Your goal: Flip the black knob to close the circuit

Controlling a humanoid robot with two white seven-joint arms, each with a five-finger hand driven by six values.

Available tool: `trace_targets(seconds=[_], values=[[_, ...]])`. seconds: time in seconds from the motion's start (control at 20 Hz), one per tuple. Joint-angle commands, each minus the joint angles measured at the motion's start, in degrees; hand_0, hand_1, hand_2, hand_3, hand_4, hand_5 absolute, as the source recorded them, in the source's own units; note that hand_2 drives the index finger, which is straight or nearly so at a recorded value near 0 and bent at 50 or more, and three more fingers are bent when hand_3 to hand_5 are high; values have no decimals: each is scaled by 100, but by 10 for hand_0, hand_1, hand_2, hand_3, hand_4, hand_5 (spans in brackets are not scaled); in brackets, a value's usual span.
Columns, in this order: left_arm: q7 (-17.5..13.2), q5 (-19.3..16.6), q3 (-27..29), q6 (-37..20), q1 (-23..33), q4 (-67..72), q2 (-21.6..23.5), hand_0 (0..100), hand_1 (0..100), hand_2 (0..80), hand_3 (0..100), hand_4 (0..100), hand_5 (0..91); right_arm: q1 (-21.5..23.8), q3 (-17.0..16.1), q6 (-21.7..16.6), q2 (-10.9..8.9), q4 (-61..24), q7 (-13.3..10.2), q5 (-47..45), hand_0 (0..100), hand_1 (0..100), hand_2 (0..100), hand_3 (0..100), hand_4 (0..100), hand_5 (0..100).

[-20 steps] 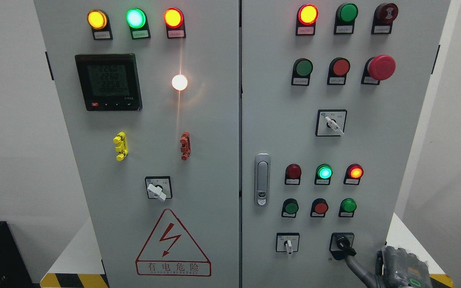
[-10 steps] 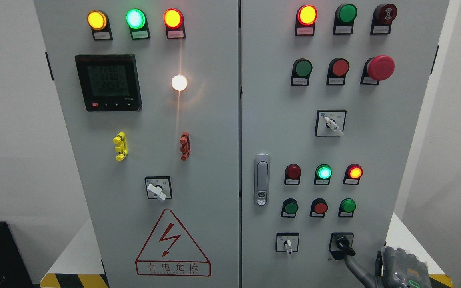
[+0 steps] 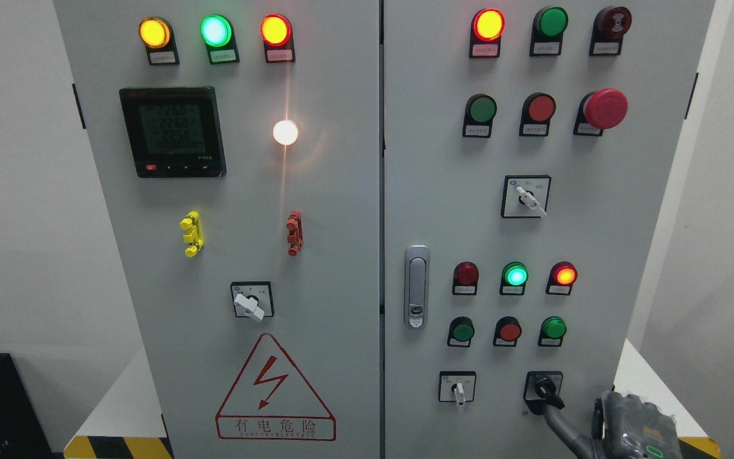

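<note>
The black knob is sitting at the lower right of the grey electrical cabinet's right door, its handle pointing down-right, with one grey finger of the right hand reaching just beneath it. Against the frame a second ago, the hand is sitting slightly further left; whether its fingers are closing cannot be told. The cabinet is standing against white walls, indicator lamps glowing.

We see a matt grey painted metal cabinet, glossy plastic black knob, shiny chrome-look door latch, glossy red mushroom button, matt grey hand shell.
</note>
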Motion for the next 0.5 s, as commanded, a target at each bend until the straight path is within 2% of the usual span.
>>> trace_targets(seconds=[0.0, 0.35, 0.45], values=[[0, 0, 0, -3, 123, -132, 7, 120, 556, 0, 0, 0, 0, 64, 264, 10, -13, -19, -66, -69, 0, 0, 887, 1000, 907, 948], [0, 0, 0, -3, 123, -132, -2, 120, 556, 0, 0, 0, 0, 99, 493, 36, -22, -27, -128, -69, 0, 0, 886, 1000, 906, 949], [0, 0, 0, -3, 123, -132, -2, 120, 556, 0, 0, 0, 0, 108, 520, 36, -22, -19, -233, -69, 0, 0, 885, 1000, 906, 950]])
